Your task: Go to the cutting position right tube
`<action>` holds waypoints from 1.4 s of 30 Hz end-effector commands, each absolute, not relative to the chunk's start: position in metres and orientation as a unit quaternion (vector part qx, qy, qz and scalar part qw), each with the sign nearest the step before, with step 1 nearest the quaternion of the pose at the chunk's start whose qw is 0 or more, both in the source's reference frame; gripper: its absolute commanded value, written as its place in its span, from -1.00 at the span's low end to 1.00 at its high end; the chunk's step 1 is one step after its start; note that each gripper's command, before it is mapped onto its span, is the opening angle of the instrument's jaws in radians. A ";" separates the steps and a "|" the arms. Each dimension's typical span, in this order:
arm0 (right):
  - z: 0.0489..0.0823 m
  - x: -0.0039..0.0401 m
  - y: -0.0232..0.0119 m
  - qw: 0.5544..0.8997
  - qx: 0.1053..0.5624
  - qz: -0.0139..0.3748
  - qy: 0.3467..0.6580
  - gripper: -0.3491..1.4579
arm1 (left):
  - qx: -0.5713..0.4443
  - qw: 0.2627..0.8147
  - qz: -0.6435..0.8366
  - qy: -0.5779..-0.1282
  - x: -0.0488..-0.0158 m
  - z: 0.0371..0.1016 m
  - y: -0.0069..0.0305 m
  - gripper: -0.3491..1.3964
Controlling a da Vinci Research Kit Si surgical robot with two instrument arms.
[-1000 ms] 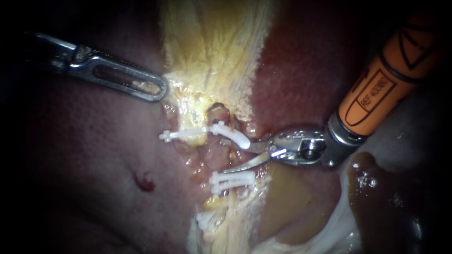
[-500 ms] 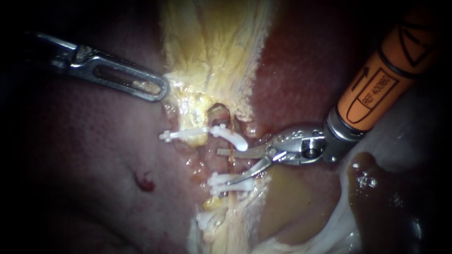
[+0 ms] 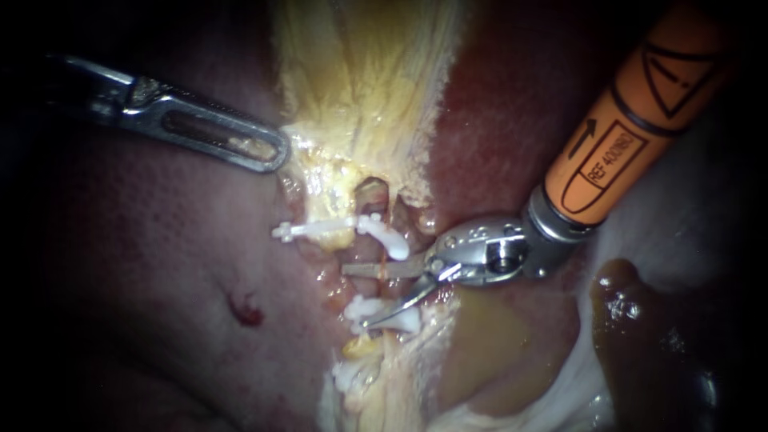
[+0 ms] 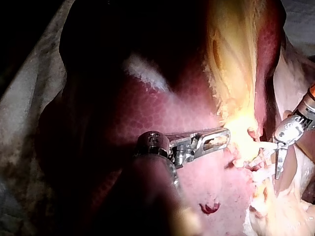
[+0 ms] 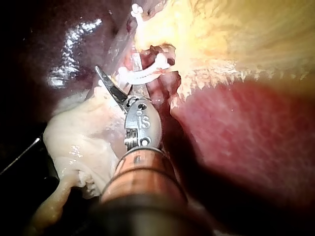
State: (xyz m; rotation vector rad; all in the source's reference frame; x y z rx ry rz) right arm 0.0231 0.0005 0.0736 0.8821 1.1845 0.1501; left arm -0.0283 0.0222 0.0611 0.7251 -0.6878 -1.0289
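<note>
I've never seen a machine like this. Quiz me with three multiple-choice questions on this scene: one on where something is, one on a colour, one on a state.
1. Where does the right instrument end?
A. on the red spot
B. among the white clips
C. against the left instrument

2. What colour is its shaft?
A. blue
B. green
C. orange

3. How do its blades stand?
A. spread, with a gap
B. pressed together
C. out of sight

Answers:
1 B, its tip lies among the white clips, away from the red spot and the left instrument.
2 C, the shaft is plainly orange.
3 A, the endoscope view shows a gap between the two blades.
</note>
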 end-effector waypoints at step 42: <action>0.0697 0.0236 -0.0002 0.716 0.410 0.077 0.560 0.88 | 0.333 0.754 -0.471 -0.315 -0.0280 0.0611 0.0222 -1.00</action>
